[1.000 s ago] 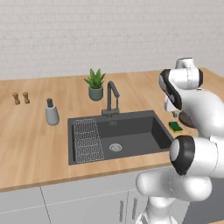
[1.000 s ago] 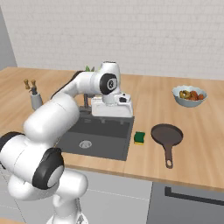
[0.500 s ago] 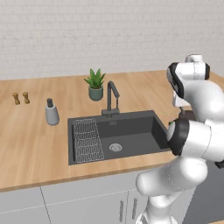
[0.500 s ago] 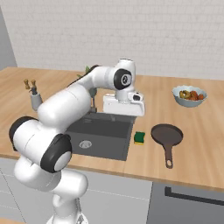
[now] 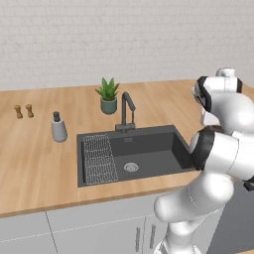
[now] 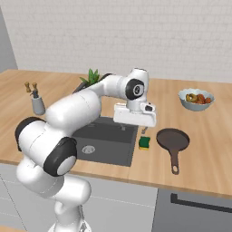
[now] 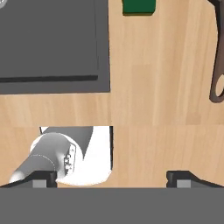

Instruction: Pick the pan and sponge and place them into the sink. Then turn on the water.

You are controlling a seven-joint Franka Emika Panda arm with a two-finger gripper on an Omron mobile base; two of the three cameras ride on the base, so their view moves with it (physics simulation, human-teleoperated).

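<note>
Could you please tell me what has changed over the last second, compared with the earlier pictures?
The white arm swung its open claw rightward from over the dark grey sink toward the green sponge and round dark frying pan. Nothing was grasped or released. Sponge, pan and sink stayed put.

No text, label, brand or number can be read anywhere in these views. Every surface shown except the arm is unmarked.

Wooden counter [image 6: 213,136] with pan [image 6: 172,140], sponge [image 6: 144,142], probably food bowl [image 6: 195,99].
</note>
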